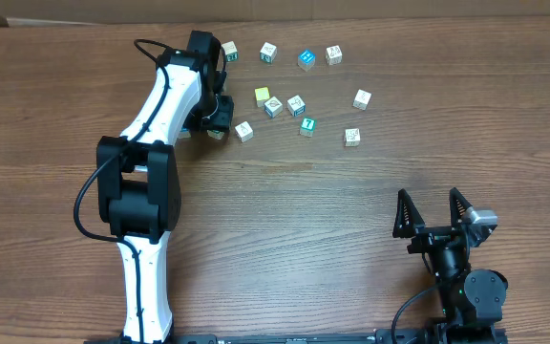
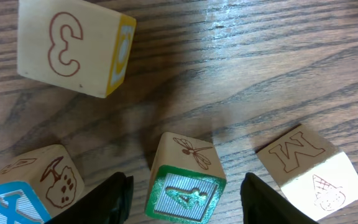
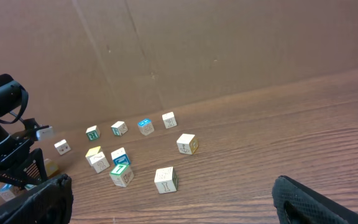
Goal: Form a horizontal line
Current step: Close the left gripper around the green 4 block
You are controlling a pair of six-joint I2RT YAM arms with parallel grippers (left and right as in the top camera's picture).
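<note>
No horizontal line shows; the small letter cubes lie scattered at the back of the table. My left gripper (image 1: 216, 128) reaches into the left end of the group. In the left wrist view the left gripper (image 2: 185, 202) is open and straddles a green-faced cube (image 2: 185, 186), with a gap on each side. A pale M cube (image 2: 309, 168) lies to its right. The teal 7 cube (image 1: 307, 125) sits apart towards the middle, and also shows as the 7 cube (image 3: 121, 174) in the right wrist view. My right gripper (image 1: 429, 199) stands open and empty near the front right.
Several cubes form a loose row along the back, among them a blue one (image 1: 306, 59). A pale-yellow cube (image 1: 263, 96) lies mid-group. A cube marked 3 (image 2: 73, 50) and a blue X cube (image 2: 5, 205) lie close to the left gripper. A cardboard wall (image 3: 197, 43) stands behind.
</note>
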